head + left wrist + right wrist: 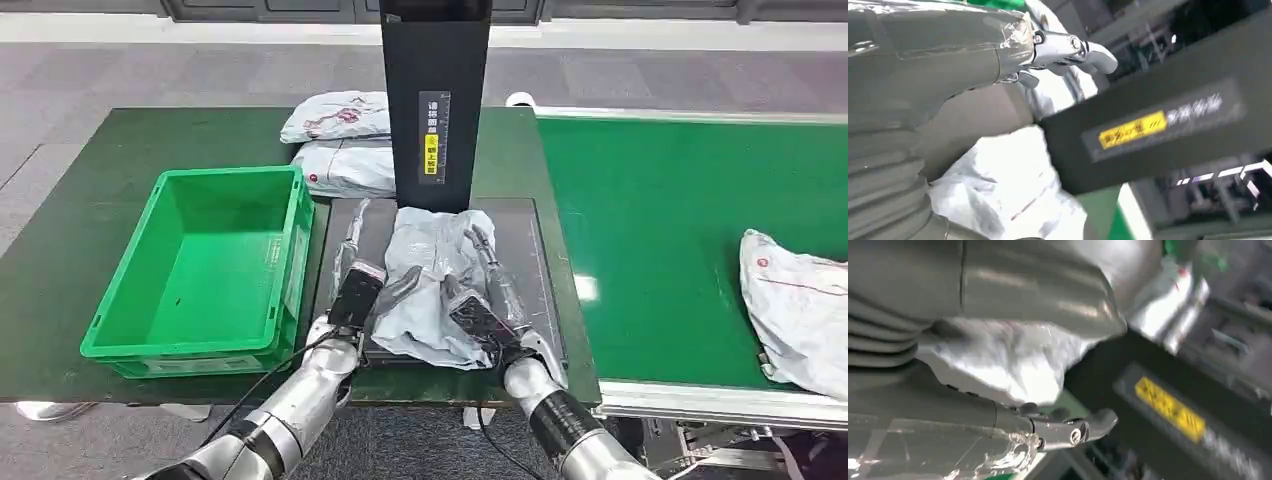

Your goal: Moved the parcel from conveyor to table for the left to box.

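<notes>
Parcel [432, 285] on the pad between open left hand [352, 262] and right hand [487, 275]; crate [205, 265] visible from head view.

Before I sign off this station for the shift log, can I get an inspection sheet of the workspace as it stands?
Surface: dark green table with a black pad at a black upright post.
Job's things: grey parcel on the pad; empty green crate beside it; green conveyor carries another grey parcel.
Clutter: two bagged parcels behind the crate.
Hands: left hand and right hand are open at the parcel's sides.
Cables: black cable along the left arm.
Surroundings: grey floor.
</notes>
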Robot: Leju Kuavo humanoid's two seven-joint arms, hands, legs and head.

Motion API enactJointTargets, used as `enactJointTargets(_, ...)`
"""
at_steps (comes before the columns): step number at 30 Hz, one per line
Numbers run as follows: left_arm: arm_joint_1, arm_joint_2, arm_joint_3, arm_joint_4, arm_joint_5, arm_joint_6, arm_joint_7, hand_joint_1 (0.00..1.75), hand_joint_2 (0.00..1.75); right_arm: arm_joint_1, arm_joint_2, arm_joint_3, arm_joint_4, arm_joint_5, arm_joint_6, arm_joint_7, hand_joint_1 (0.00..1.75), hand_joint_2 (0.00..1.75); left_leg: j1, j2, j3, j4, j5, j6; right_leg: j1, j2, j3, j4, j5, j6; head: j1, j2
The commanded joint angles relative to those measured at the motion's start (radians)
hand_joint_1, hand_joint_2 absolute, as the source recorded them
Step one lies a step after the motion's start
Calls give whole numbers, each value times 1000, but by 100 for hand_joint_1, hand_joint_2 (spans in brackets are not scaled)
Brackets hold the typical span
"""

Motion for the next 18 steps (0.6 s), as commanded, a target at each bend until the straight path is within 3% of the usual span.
enactJointTargets(1, -79, 3, -136, 206, -135, -38, 105, 0, 175, 137, -51, -164, -259, -119, -65, -68, 0, 0, 1, -2, 3, -2, -1, 0, 1, -5, 5, -3, -2, -1, 0, 0)
enactJointTargets(13, -88, 10, -256, 235, -368, -140, 234, 0, 175, 94, -62, -193, -204, -191, 49, -56, 0, 0, 0, 1, 1, -1, -1, -1, 1, -1, 1, -1, -1, -1, 0, 0)
enactJointTargets(16, -103, 23, -362, 269, -509, -242, 352, 0, 175, 83, -60, -212, -209, -200, 43, -68, 0, 0, 0, 2, 0, 0, -2, -1, 1, 0, 0, -1, 0, -1, 0, 0)
enactJointTargets(18, -102, 24, -370, 274, -528, -244, 367, 0, 175, 83, -64, -215, -221, -200, 44, -67, 0, 0, 0, 1, 1, -1, -1, -1, 0, 0, 1, -1, -1, -1, 0, 0)
